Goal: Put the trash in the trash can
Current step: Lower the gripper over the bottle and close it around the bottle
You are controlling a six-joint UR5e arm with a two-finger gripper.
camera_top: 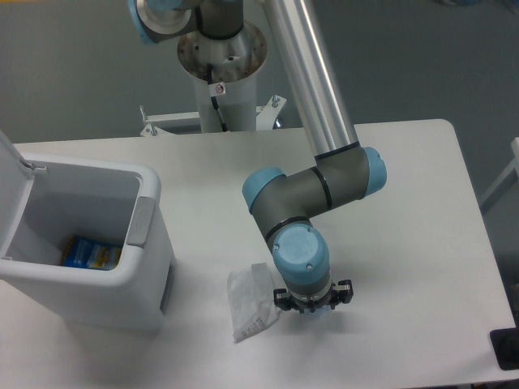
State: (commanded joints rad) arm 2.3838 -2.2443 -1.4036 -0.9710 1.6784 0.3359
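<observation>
The wrist hides the fingers, so their spread cannot be told, and the bottle is covered too. Just left of them lies the wrapper (250,301) on the counter (405,243); farther left stands the open trash can (122,284), holding a blue-and-yellow packet (91,254).

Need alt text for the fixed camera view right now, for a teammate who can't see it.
The arm's gripper points down at the table beside a crumpled wrapper, the spread of its jaws hidden by the wrist. At left, the open trash can holds a blue-and-yellow packet.
</observation>
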